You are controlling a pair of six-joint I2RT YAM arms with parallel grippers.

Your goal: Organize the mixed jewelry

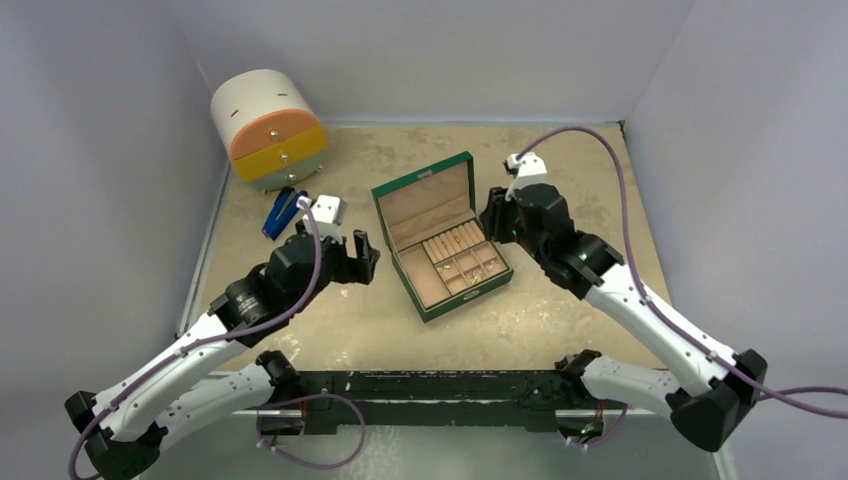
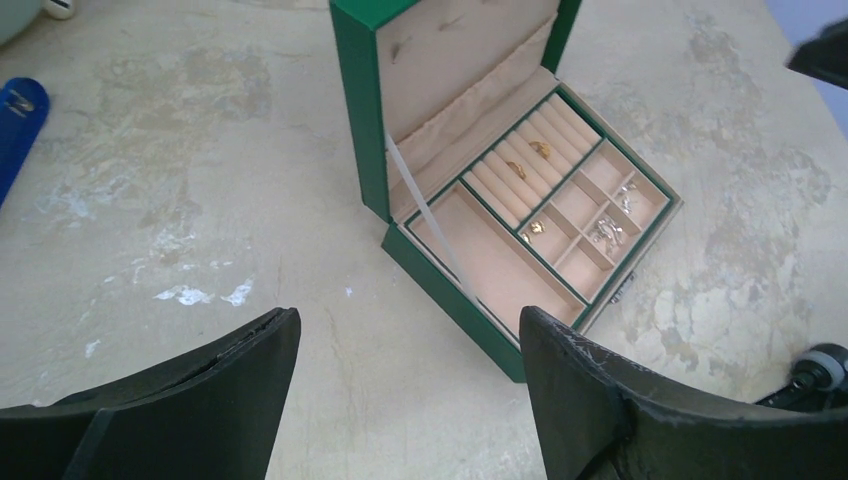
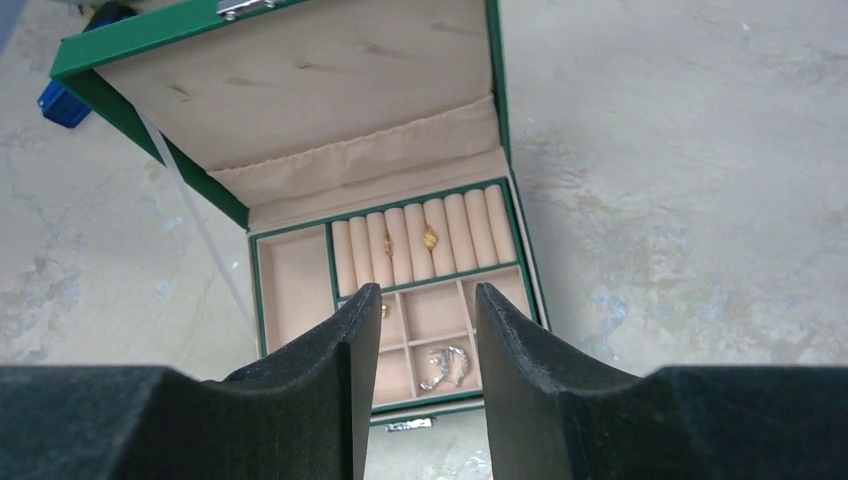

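The green box (image 1: 441,236) stands open on the table, lid up. Two gold rings (image 2: 517,168) (image 2: 541,149) sit in its ring rolls; they also show in the right wrist view (image 3: 389,243) (image 3: 430,237). A small gold piece (image 2: 535,228) lies in one small compartment, and silver pieces (image 2: 607,232) (image 3: 445,367) lie in others. My left gripper (image 1: 362,255) (image 2: 410,330) is open and empty, just left of the box. My right gripper (image 1: 494,215) (image 3: 428,295) is open and empty, at the box's right side, over the small compartments.
A round white cabinet (image 1: 268,130) with orange, yellow and grey drawers stands at the back left. A blue-handled tool (image 1: 283,212) (image 2: 20,125) lies on the table in front of it, left of the box. Grey walls close in the table.
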